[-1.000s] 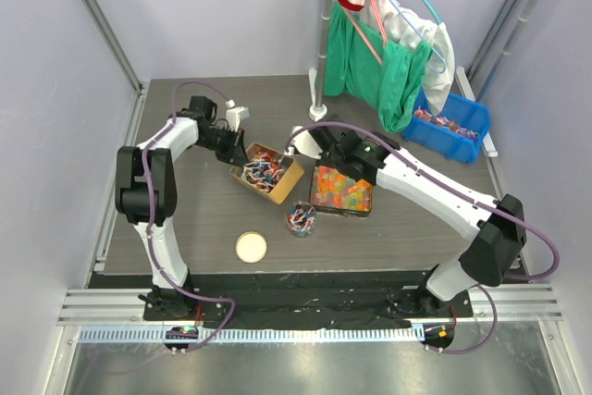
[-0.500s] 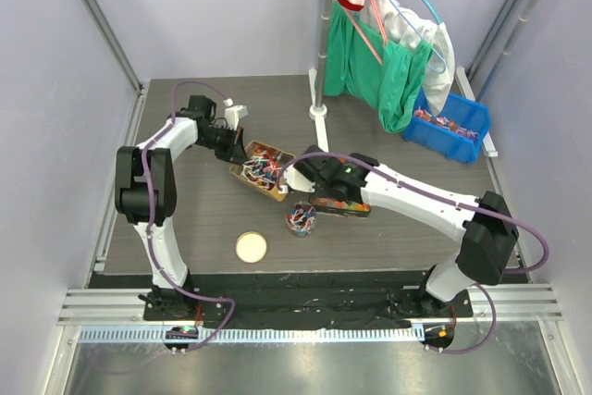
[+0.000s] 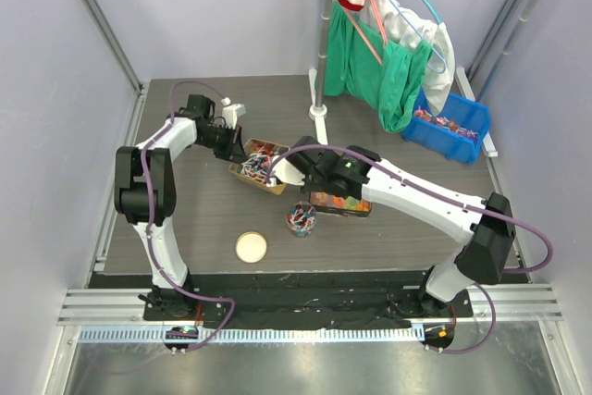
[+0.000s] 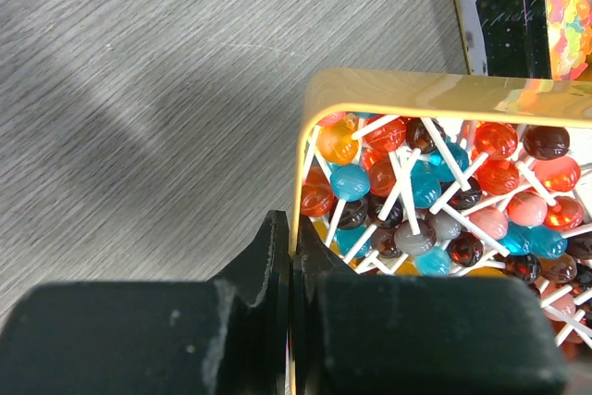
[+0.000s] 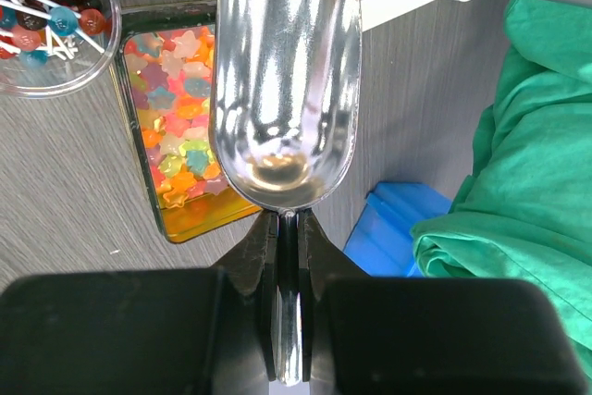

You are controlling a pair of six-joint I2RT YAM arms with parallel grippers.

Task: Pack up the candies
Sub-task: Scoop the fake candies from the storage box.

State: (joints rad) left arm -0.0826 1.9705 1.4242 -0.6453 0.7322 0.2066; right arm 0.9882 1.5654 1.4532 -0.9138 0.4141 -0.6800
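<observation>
Because the left gripper secures the gold tin by one thin side wall only, just beside a rounded corner, a push from the scoop could pivot or tilt the tin and spill its load onto the table. The candies, small red, blue, orange and dark balls on white sticks, fill this tin, which sits near the middle of the table, slightly toward the left edge. Their crossed sticks are likely to interlock, so a clump may ride up and fall over the rim. The left fingers are closed hard on the tin wall, with only the sheet metal between them. The scoop is empty, and its mouth points at the tin from the right, above the jelly tray; a candy dropped in transit would probably land among the jelly pieces. The round jar, toward the near edge, holds some candies, and its mouth appears little wider than the scoop, so a tilted pour may miss. The right gripper is closed on the scoop's thin handle, fingers nearly touching; a slip there would let the scoop roll.
</observation>
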